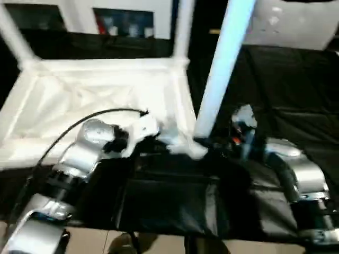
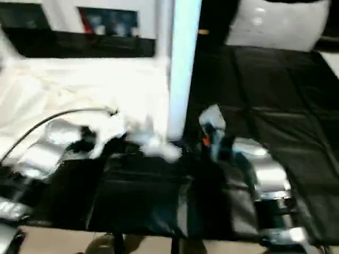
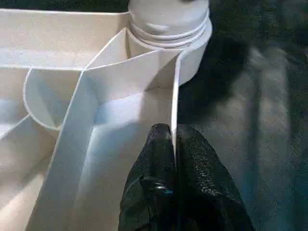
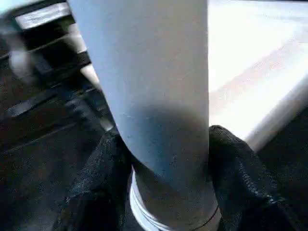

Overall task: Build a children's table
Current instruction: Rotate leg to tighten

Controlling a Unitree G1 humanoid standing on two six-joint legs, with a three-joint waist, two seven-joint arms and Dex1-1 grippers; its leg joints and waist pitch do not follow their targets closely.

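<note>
Left gripper (image 3: 173,144) is pinched closed on the thin side wall of the tabletop (image 1: 79,100), one black textured finger on each face of the wall, a short way from the corner socket (image 3: 190,57). Right gripper (image 4: 163,168) has its two black fingers set against opposite sides of the leg (image 1: 225,69) that stands in that socket, gripping it low down, just above the ringed collar at the leg's foot. Count of legs in view: three, all upright; besides the gripped one, a second leg (image 1: 183,29) rises at the tabletop's far corner on the same side, and a third leg (image 1: 15,34) at the far corner on the other side. One tabletop, lying underside up on a black cloth (image 1: 286,90). Tabletop material is smooth white plastic, rectangular, with thin raised ribs crossing the underside and a rounded cylindrical socket at the corner. Legs are round, smooth, white, and long. Beyond the tabletop stands a white cabinet (image 1: 124,21) with dark glass doors; no writing can be read on anything.
</note>
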